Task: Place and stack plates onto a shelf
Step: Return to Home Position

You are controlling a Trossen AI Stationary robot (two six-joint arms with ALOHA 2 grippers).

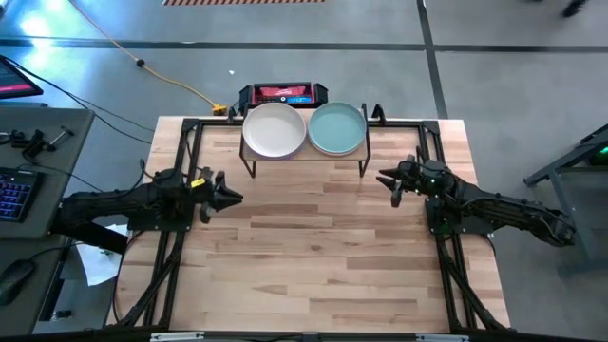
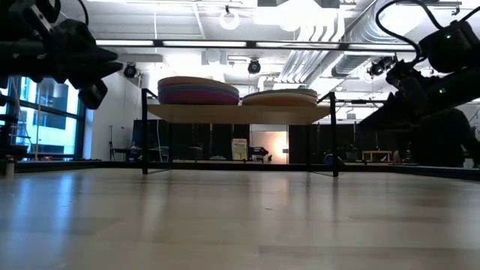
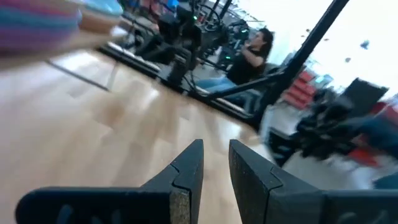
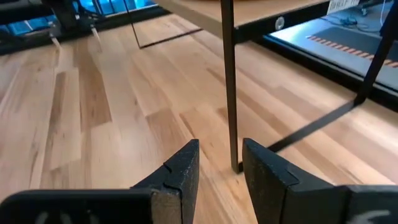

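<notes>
My left gripper [image 1: 231,197] hovers empty over the left side of the large wooden tabletop [image 1: 313,256], its dark fingers a narrow gap apart. My right gripper [image 1: 388,180] hangs likewise on the right. At the table's far edge, the small light-wood shelf with thin black legs [image 2: 240,114] carries round matte plates [image 2: 197,91] in two stacks, with a cream-white plate [image 1: 275,130] topping the left and a pale teal plate [image 1: 337,128] topping the right.

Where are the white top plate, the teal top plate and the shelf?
white top plate [image 1: 275,130], high view, plate's centre.
teal top plate [image 1: 337,128], high view, plate's centre.
shelf [image 2: 240,113], low view, board's front edge.
</notes>
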